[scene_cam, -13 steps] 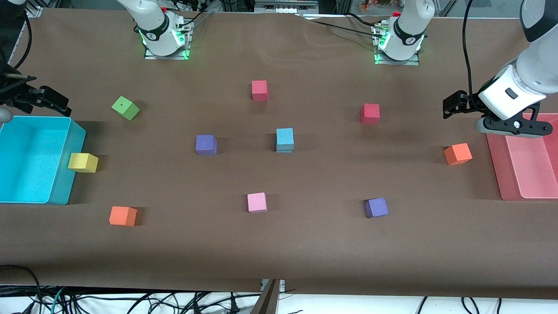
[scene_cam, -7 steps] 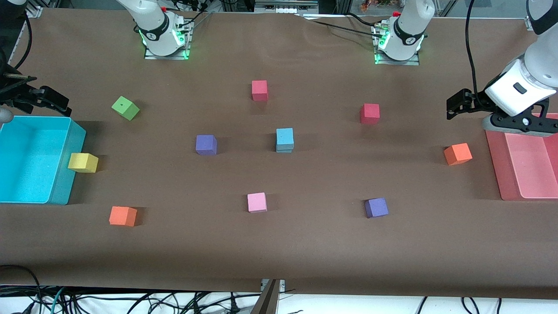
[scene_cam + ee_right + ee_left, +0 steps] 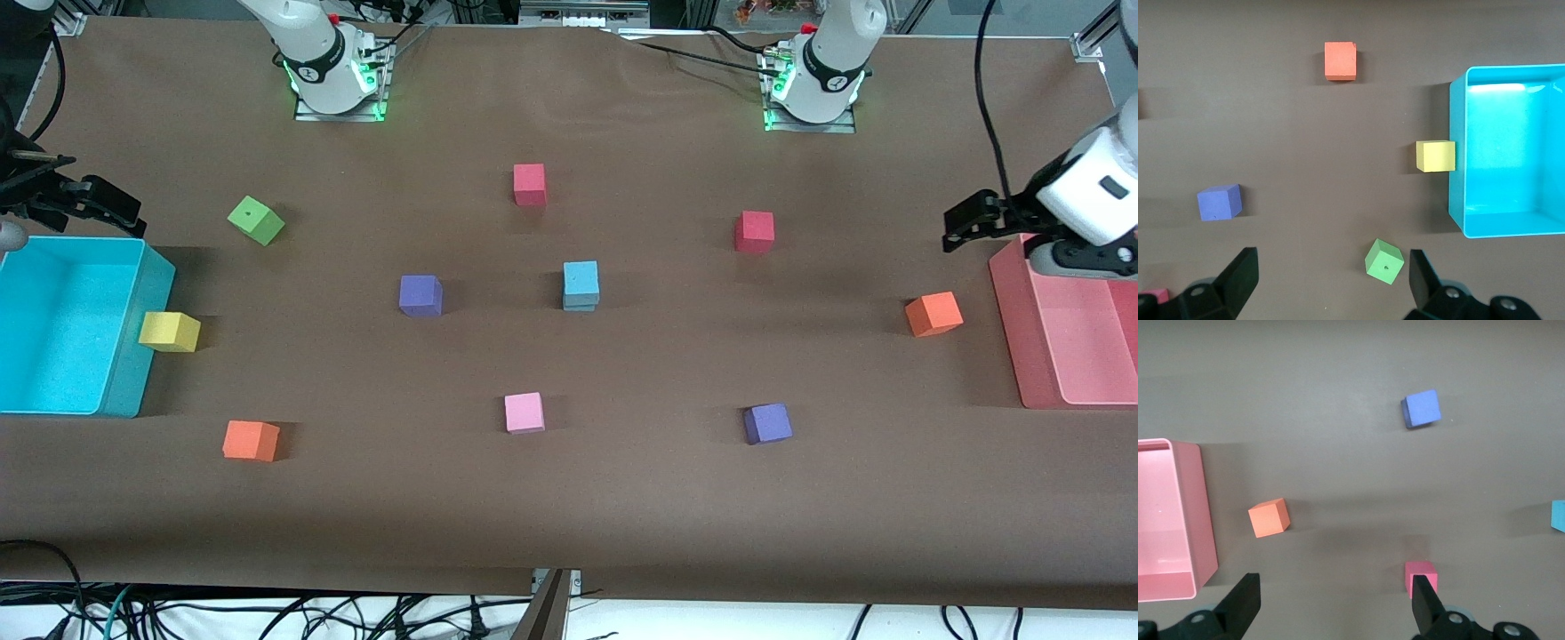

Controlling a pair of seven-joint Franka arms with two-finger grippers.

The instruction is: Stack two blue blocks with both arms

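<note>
While aloft, both hands [image 3: 1331, 603] [image 3: 1331, 280] wide, empty

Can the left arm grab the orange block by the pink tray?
Probably yes. The left gripper hangs open high above the pink tray's edge, and the orange block sits alone beside it, nothing covering it.
</note>
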